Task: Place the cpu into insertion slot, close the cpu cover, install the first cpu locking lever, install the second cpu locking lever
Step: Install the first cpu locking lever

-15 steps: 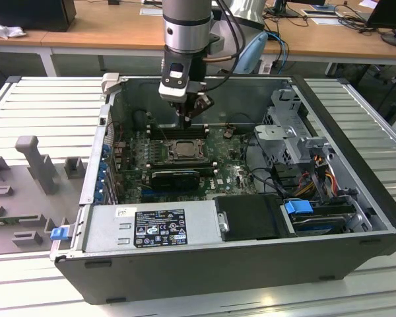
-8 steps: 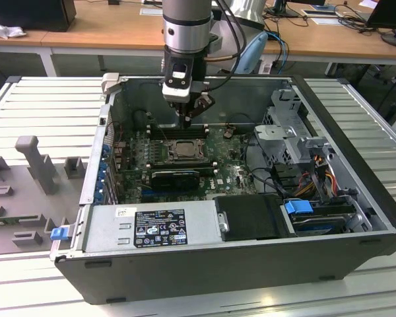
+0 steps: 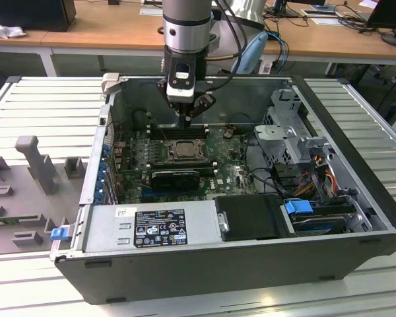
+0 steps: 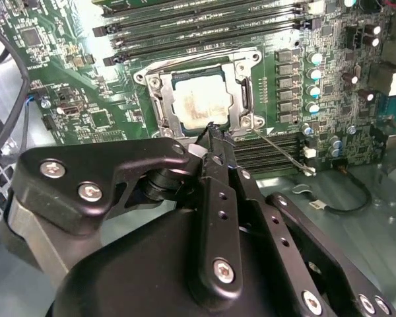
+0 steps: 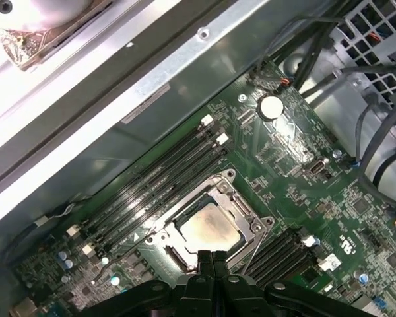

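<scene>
Fingers (image 5: 204, 265) closed together near cpu cover (image 4: 243, 96); second wrist view shows thin lever (image 4: 280, 150).

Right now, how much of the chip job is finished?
Done: the cpu sits in place, and the cover looks closed over it, its window showing the chip. In hand: the gripper, shut, is at the socket's edge beside a thin lever. Left: that lever sticks out loose across the board, so it looks unlatched. Whether the other lever is locked, I cannot tell.

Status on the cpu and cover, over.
Gripper shut, empty, at cpu cover edge. Cpu seated, cover down. One locking lever sticking out sideways.
</scene>
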You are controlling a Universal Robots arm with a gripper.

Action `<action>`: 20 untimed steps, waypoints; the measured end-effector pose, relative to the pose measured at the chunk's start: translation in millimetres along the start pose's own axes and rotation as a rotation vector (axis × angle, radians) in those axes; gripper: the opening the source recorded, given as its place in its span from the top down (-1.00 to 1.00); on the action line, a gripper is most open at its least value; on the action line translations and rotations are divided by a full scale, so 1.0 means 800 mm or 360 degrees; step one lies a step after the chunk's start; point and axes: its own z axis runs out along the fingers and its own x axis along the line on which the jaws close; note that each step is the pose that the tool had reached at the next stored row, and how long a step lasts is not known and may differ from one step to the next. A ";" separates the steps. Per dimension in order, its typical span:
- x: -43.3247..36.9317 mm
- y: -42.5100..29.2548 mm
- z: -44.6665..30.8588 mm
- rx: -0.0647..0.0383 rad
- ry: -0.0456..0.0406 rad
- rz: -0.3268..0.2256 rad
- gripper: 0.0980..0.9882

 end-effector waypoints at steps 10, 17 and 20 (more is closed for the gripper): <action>0.000 0.0000 0.0000 -0.0002 0.0004 -0.0153 0.98; 0.000 0.0000 0.0000 -0.0003 0.0007 -0.0274 0.98; 0.000 0.0000 0.0000 -0.0004 0.0008 -0.0319 0.98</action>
